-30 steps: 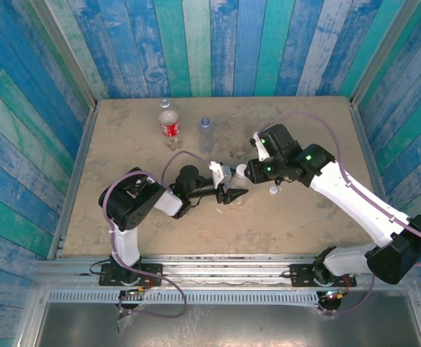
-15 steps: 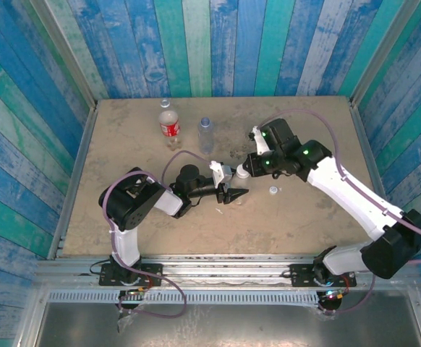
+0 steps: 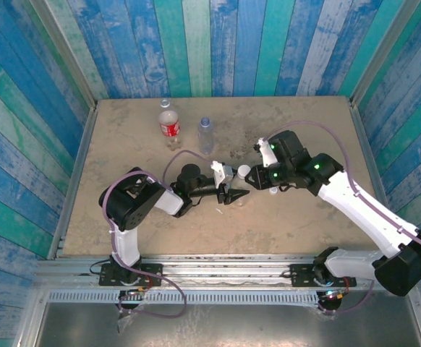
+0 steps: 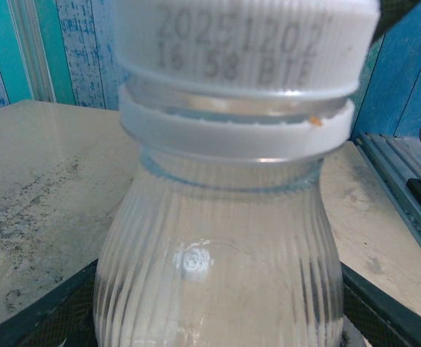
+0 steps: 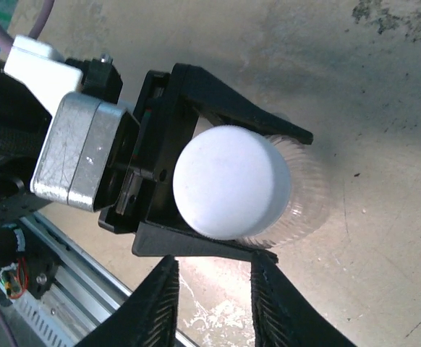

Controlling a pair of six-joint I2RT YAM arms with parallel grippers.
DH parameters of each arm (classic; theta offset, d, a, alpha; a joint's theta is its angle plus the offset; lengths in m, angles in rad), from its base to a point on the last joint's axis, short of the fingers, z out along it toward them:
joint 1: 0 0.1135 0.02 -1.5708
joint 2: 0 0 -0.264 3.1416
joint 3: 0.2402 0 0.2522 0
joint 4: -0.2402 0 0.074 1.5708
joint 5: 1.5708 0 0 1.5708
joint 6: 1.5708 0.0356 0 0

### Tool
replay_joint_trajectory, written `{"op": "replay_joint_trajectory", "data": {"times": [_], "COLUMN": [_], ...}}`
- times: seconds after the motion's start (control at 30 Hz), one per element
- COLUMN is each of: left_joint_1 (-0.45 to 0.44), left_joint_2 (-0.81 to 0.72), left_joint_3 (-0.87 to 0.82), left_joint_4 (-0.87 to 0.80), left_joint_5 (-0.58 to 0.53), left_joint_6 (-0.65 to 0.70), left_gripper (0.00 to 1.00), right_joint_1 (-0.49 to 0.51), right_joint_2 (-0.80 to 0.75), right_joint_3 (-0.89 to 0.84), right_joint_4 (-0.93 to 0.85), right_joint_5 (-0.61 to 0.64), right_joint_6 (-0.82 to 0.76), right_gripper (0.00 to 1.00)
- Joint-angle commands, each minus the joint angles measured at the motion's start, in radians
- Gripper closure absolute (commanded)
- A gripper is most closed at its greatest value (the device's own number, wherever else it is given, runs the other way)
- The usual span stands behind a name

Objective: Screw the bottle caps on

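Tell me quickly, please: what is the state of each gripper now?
Left gripper: closed on the clear ribbed bottle, which has a white cap on top.
Right gripper: slightly open, holding nothing, near the cap.

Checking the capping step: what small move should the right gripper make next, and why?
Probably advance the right gripper until it straddles the cap: it stands open, short of the cap, which sits on the bottle clamped by the left gripper.
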State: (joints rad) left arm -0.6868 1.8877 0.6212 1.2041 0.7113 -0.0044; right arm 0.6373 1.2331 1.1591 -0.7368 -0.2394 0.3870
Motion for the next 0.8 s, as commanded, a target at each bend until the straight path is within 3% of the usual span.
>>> {"op": "replay_joint_trajectory", "data": {"times": [0.0,0.1,0.3,0.47,0.77], "left_joint_1": [-0.005,-0.005,-0.005,-0.005,-0.005], "left_joint_2": [-0.016,-0.024,-0.032,-0.020,-0.015], "left_joint_3": [-0.018,-0.028,-0.038,-0.026,-0.014], "left_joint_4": [-0.089,-0.083,-0.084,-0.077,-0.072], "left_joint_5": [0.015,0.016,0.006,0.001,0.011], "left_joint_6": [-0.019,-0.020,-0.024,-0.041,-0.054], "left_gripper": [0.37,0.37,0.37,0.38,0.38], "right_joint_1": [-0.010,-0.023,-0.031,-0.031,-0.020], "right_joint_2": [0.008,0.046,0.130,0.060,-0.073], "right_joint_3": [0.044,0.072,0.096,0.006,-0.089], "right_joint_4": [0.024,0.042,0.038,0.037,0.040], "right_joint_5": [0.021,0.028,-0.025,-0.066,-0.094], "right_joint_6": [0.007,0.006,-0.016,0.011,0.049], "right_gripper": [0.64,0.64,0.74,0.82,0.82]}}
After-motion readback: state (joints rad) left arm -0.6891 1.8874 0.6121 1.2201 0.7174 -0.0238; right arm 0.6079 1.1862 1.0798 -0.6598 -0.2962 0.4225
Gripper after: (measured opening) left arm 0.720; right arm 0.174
